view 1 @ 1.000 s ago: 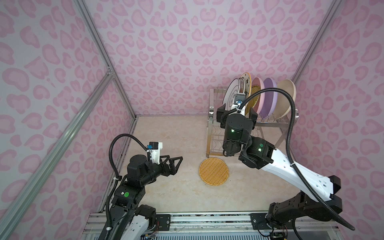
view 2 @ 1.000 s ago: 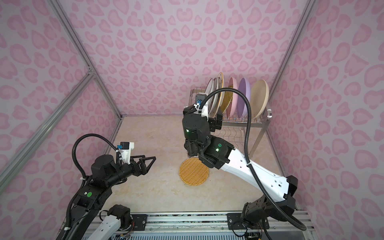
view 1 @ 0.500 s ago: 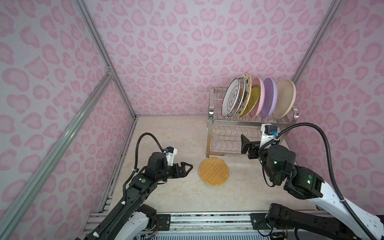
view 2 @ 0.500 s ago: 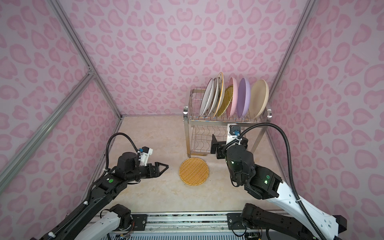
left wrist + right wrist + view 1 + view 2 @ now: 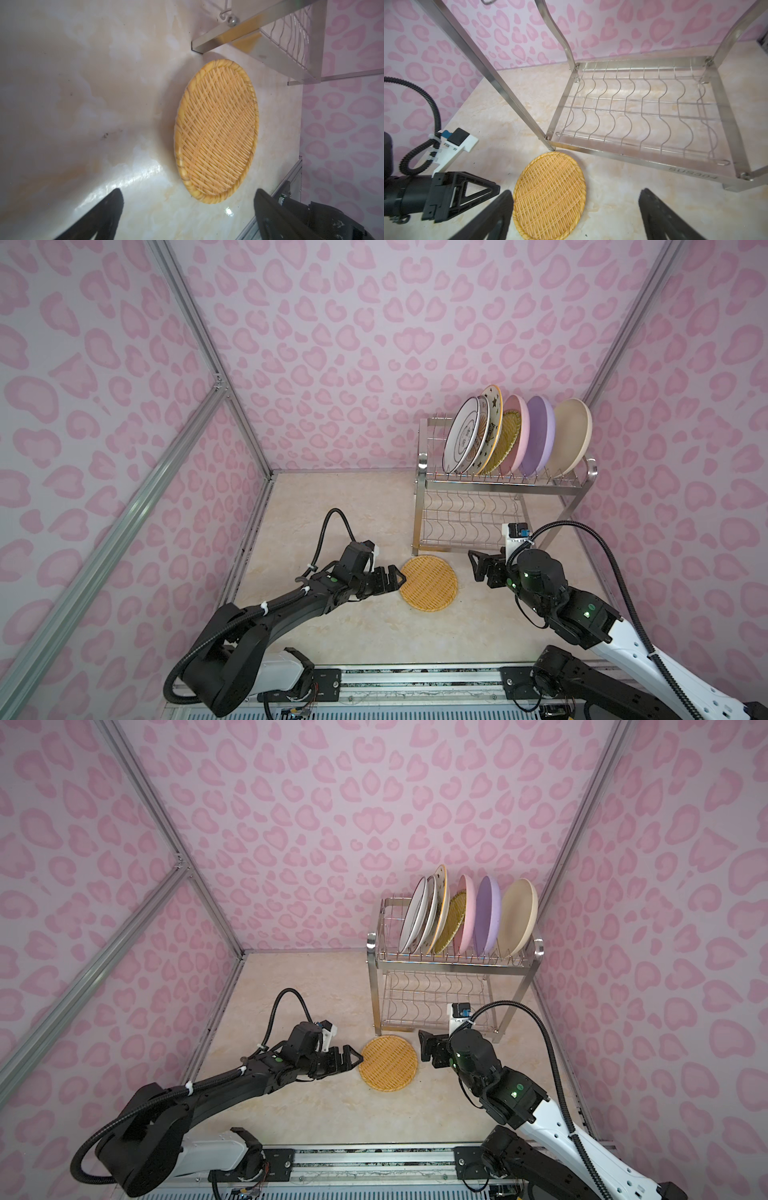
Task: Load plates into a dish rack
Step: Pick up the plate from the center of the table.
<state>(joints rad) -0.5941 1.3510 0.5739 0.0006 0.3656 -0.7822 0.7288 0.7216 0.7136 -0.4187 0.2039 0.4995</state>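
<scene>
Left gripper (image 5: 398, 578): jaws wide, empty, tips just beside the edge of the yellow woven-pattern plate (image 5: 428, 588). Right gripper (image 5: 474, 566): jaws wide, empty, near the opposite edge, not touching.

The plate lies flat on the table (image 5: 332, 510), just in front of the dish rack (image 5: 498, 486). Treat this step as the approach to the last loose plate; seven plates (image 5: 536, 435) stand on edge between the top-tier prongs.

Expect a difficult grasp: the round plate has a low ridged rim sitting close on a smooth, glossy marbled surface. You likely need one finger under that rim. The rack is shiny steel wire; its wavy lower tier holds nothing.
</scene>
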